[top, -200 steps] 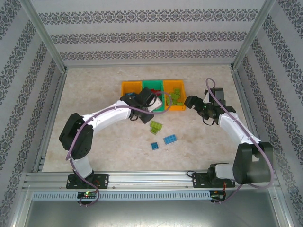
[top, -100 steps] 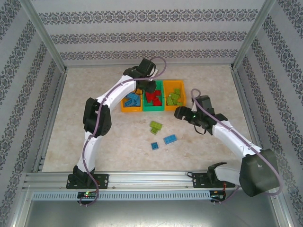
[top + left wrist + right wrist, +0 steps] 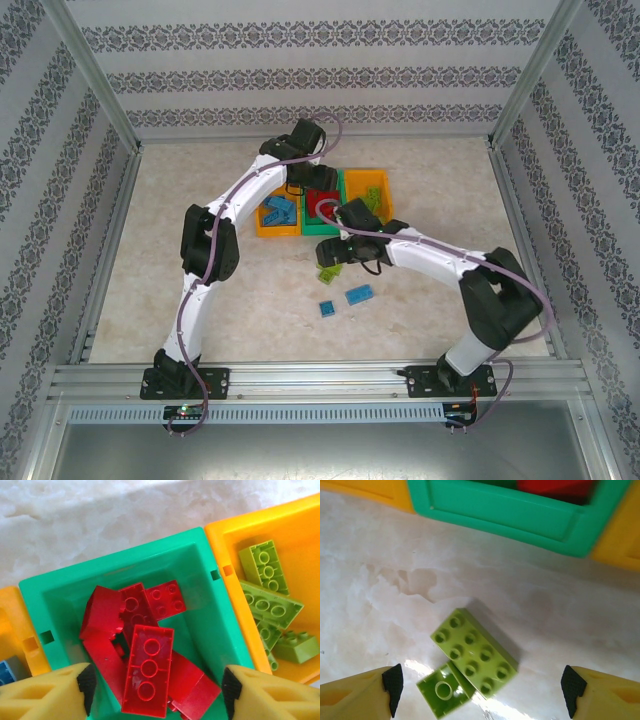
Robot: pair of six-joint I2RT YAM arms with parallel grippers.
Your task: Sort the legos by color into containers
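Tabletop (image 3: 380, 605) lies bare between lime bricks (image 3: 472, 657) and green bin (image 3: 510, 515)'s near rim.

- A robot test cell in a lab, not a home: the workspace is a box built around a marbled tabletop (image 3: 200, 300).
- Bare aluminium posts (image 3: 97, 85) rise from the tabletop's far corners, and walls (image 3: 320, 75) printed with ornamental stripes close its three far sides.
- A slotted aluminium rail (image 3: 320, 378) runs along the tabletop's near edge, with the left arm (image 3: 250, 190) and right arm (image 3: 430, 255) bolted to it, cables looped alongside.
- Toward the tabletop's middle stand small plastic bins (image 3: 278, 234) with toy bricks (image 3: 359, 295).
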